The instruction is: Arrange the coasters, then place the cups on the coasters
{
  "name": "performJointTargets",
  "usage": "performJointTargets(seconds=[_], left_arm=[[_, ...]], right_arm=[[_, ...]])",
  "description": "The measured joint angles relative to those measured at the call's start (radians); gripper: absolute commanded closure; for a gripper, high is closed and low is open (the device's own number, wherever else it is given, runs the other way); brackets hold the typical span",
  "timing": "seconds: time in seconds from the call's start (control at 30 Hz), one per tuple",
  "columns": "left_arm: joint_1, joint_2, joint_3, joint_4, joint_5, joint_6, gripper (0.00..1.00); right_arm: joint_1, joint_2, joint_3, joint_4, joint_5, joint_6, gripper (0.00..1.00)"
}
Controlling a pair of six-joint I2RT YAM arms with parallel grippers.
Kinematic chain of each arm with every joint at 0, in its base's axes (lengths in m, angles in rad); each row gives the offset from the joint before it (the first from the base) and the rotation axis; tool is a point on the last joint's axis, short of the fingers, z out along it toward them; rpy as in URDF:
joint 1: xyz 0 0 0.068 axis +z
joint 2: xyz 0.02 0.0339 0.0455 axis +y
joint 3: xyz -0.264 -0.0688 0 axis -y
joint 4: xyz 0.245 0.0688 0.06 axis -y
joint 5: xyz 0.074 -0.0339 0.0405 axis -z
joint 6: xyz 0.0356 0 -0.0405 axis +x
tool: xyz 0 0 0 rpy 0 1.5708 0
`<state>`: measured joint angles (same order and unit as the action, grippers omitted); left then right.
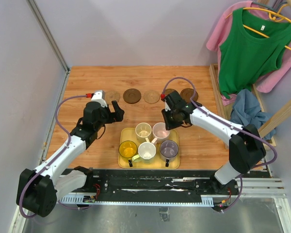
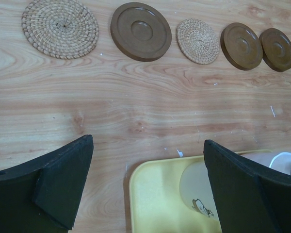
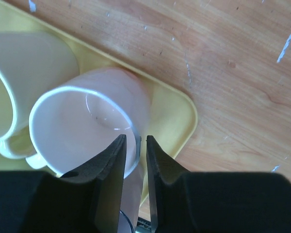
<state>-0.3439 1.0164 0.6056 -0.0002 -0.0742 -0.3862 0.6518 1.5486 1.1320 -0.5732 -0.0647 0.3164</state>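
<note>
Five coasters lie in a row at the back: tan point(image 2: 60, 21), dark brown point(image 2: 141, 31), tan point(image 2: 198, 41), then two dark brown ones point(image 2: 241, 46) point(image 2: 277, 49). Five cups stand on the yellow tray point(image 1: 124, 164): cream-green point(image 1: 143, 130), pale pink point(image 1: 160, 130), yellow point(image 1: 128, 149), cream-white point(image 1: 147, 151) and grey-purple point(image 1: 169, 148). My right gripper point(image 3: 135, 138) is closing on the rim of the pale pink cup point(image 3: 87, 126), one finger inside and one outside. Behind the tray's back left corner point(image 2: 155, 194) my left gripper point(image 2: 148, 141) hangs wide open, holding nothing.
Walls enclose the wooden table on the left and at the back. A wooden rack point(image 1: 218, 92) with hanging clothes point(image 1: 252, 48) stands at the right edge. The right arm's cable point(image 1: 179, 80) loops over the two dark coasters at the right.
</note>
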Motion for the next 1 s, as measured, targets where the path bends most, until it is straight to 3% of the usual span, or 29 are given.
performJointTargets(seconds=[0.13,0.33,0.57,1.0], left_arm=[[0.000,0.000,0.000,0.000,-0.004,0.000,0.00],[0.000,0.000,0.000,0.000,-0.011,0.000,0.00],[0.000,-0.001,0.000,-0.001,-0.022,0.000,0.00],[0.000,-0.006,0.000,-0.002,-0.029,-0.002,0.00]], right_arm=[[0.000,0.054,0.060,-0.011,0.026,-0.036,0.81],[0.000,0.120,0.144,-0.040,0.060,-0.129,0.99],[0.001,0.174,0.213,-0.041,0.058,-0.212,0.96],[0.001,0.111,0.151,-0.014,0.053,-0.257,0.99]])
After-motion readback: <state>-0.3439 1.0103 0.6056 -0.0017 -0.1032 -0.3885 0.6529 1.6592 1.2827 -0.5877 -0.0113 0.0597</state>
